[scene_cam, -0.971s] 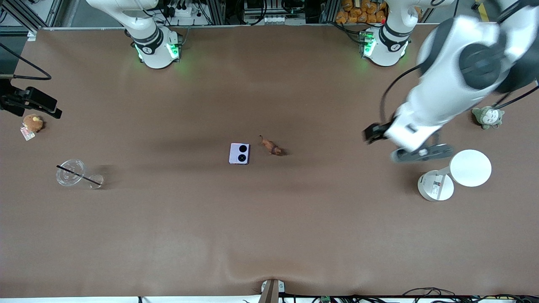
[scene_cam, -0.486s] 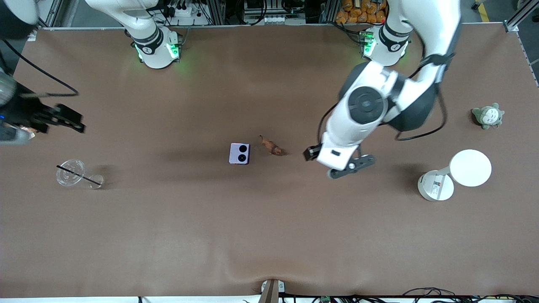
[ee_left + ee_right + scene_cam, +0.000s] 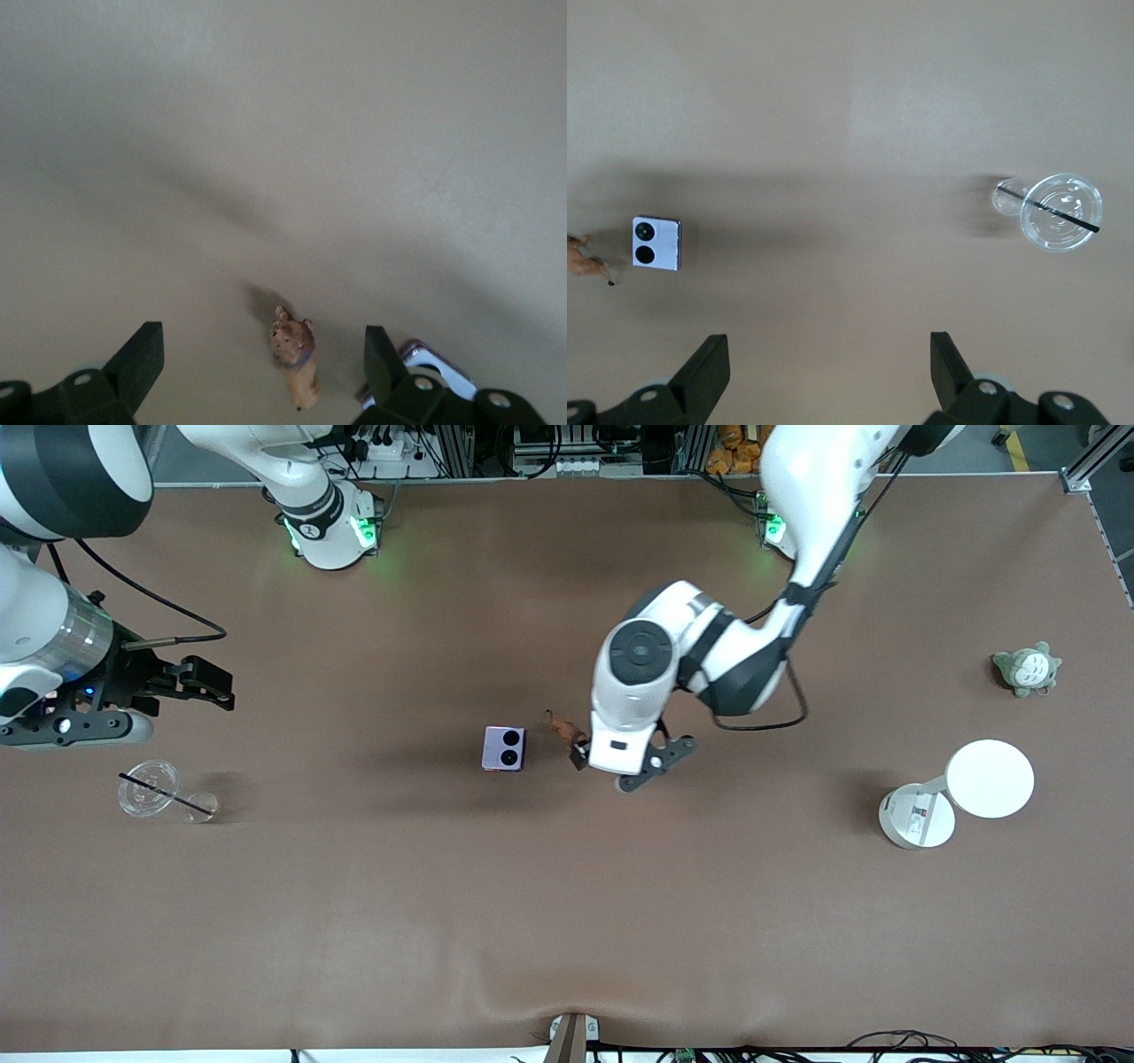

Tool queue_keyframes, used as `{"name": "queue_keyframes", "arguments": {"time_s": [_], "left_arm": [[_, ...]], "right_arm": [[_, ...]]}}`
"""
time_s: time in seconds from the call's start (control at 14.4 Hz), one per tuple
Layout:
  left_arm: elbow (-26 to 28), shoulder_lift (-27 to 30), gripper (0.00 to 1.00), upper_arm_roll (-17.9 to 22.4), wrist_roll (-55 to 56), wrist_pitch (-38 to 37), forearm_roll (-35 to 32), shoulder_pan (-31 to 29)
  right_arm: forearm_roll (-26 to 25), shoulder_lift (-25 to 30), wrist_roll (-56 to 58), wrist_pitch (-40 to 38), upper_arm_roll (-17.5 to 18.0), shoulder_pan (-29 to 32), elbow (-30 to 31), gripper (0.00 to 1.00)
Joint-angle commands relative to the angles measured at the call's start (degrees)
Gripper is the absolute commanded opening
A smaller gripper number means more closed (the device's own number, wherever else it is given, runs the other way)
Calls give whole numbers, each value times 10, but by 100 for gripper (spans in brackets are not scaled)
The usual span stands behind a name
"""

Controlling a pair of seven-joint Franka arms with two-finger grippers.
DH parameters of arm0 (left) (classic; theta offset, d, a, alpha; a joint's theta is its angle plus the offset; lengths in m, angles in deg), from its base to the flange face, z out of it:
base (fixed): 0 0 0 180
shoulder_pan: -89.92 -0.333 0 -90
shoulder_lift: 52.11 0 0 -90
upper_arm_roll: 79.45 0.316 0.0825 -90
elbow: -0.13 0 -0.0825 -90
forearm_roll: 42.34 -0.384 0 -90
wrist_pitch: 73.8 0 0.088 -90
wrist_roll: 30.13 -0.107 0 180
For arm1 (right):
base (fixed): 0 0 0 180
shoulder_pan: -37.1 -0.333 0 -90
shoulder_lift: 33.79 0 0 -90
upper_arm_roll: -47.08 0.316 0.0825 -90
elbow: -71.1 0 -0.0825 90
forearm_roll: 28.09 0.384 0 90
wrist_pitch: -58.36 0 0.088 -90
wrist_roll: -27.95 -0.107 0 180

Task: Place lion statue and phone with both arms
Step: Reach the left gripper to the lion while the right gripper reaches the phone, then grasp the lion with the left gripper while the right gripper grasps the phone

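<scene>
The lion statue [image 3: 565,732] stands near the middle of the brown table, beside the lavender phone [image 3: 504,748], which lies toward the right arm's end. My left gripper [image 3: 585,758] hangs open over the lion. In the left wrist view the lion [image 3: 295,354] sits between the two spread fingers [image 3: 140,356], touching neither, and a corner of the phone [image 3: 432,364] shows past one finger. My right gripper [image 3: 205,682] is open and empty, over the table near the cup. The right wrist view shows the gripper [image 3: 828,363], the phone [image 3: 656,243] and the lion [image 3: 579,257].
A clear plastic cup with a black straw [image 3: 149,788] lies at the right arm's end; it also shows in the right wrist view [image 3: 1060,212]. A white lamp-like stand [image 3: 957,793] and a grey-green plush [image 3: 1026,669] are at the left arm's end.
The left arm has swung from over the white stand to over the lion. The right arm has moved in from the table's end toward the cup.
</scene>
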State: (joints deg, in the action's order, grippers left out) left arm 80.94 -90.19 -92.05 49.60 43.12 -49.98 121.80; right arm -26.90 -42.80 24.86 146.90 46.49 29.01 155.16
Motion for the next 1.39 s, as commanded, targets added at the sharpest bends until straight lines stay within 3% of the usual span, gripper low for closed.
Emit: {"name": "queue_keyframes", "arguments": {"time_s": [0.0, 0.35, 0.55, 0.9, 1.11, 1.25, 1.32], "left_arm": [[-17, -37, 100, 5, 74, 20, -42, 31], [-15, -73, 100, 5, 136, 67, -44, 58], [-12, -81, 100, 6, 136, 81, -44, 58], [-11, -90, 72, 6, 136, 85, -53, 56], [-11, -95, 67, 6, 136, 85, -59, 56], [-11, -95, 52, 6, 135, 85, -63, 56], [-11, -95, 50, 6, 135, 85, -63, 56]], "right_arm": [[0, -25, -17, -9, -3, -31, 1, 100], [9, -59, -120, -2, -3, -71, 19, 100], [34, -87, -211, 43, -4, -90, 20, 100], [32, -117, -222, 107, -4, -115, 35, 100], [38, -117, -228, 170, -2, -127, 85, 100], [80, -126, -228, 193, -2, -145, 105, 100], [95, -134, -227, 206, -3, -159, 111, 100]]}}
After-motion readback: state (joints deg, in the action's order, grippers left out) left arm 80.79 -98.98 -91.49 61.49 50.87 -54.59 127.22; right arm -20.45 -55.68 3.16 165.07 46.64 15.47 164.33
